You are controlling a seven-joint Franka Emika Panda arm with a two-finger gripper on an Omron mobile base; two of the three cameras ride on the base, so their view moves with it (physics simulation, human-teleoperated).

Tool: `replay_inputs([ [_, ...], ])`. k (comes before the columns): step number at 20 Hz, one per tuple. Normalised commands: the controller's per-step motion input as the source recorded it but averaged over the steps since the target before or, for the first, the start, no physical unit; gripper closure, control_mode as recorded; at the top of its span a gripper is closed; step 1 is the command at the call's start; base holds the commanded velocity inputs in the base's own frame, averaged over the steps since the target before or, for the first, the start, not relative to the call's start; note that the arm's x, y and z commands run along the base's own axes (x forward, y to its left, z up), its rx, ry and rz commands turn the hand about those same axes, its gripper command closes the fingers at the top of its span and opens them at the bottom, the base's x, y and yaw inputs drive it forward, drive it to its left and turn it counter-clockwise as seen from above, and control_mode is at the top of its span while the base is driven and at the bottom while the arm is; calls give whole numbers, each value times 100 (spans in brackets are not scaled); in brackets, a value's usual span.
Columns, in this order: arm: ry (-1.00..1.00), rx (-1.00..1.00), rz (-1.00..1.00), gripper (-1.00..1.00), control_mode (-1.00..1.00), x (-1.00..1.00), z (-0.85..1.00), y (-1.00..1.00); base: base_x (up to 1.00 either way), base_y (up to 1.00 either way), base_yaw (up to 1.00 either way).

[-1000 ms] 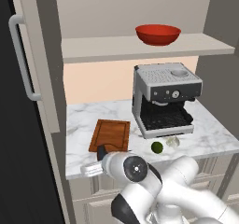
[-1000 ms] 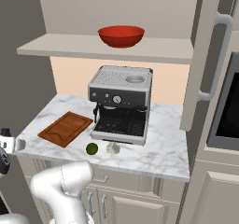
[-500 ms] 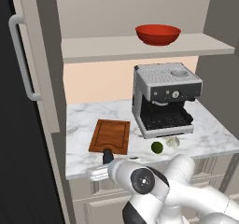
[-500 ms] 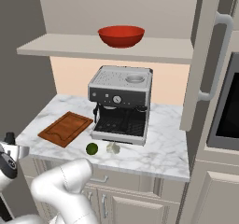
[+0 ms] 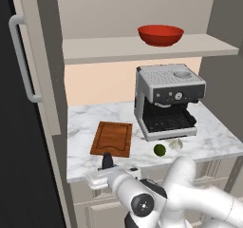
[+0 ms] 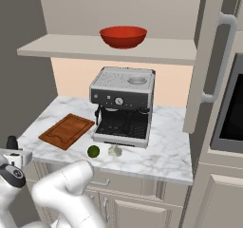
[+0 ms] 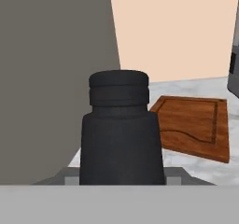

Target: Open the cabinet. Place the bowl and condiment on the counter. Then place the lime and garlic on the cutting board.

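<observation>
At far left, level with the counter's (image 5: 85,127) front edge, the gripper (image 5: 108,167) is clamped on the condiment (image 5: 107,161), upright just ahead of the board (image 5: 112,137). The condiment looks light, rigid and probably slick-sided, so the broad lower body is the place to hold it, not the narrow cap. Further right, the lime (image 5: 160,149) and garlic (image 5: 175,144) lie side by side in front of the coffee machine (image 5: 166,99), and the bowl (image 5: 161,34) sits on the cabinet (image 5: 142,46) shelf. The hand view shows the cap's ridges up close; the base views show the bowl and fruit.
</observation>
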Motion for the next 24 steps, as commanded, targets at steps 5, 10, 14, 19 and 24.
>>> replay_inputs([
  [5,-4,8,0,100,-100,24,-16,0,0,0,0],
  [10,-7,21,0,100,-100,28,14,-11,0,0,0],
  [14,-11,20,0,100,-100,9,13,-28,0,0,0],
  [19,-4,4,0,100,-100,23,-9,-24,0,0,0],
  [24,-2,6,0,100,-100,21,6,-8,0,0,0],
])
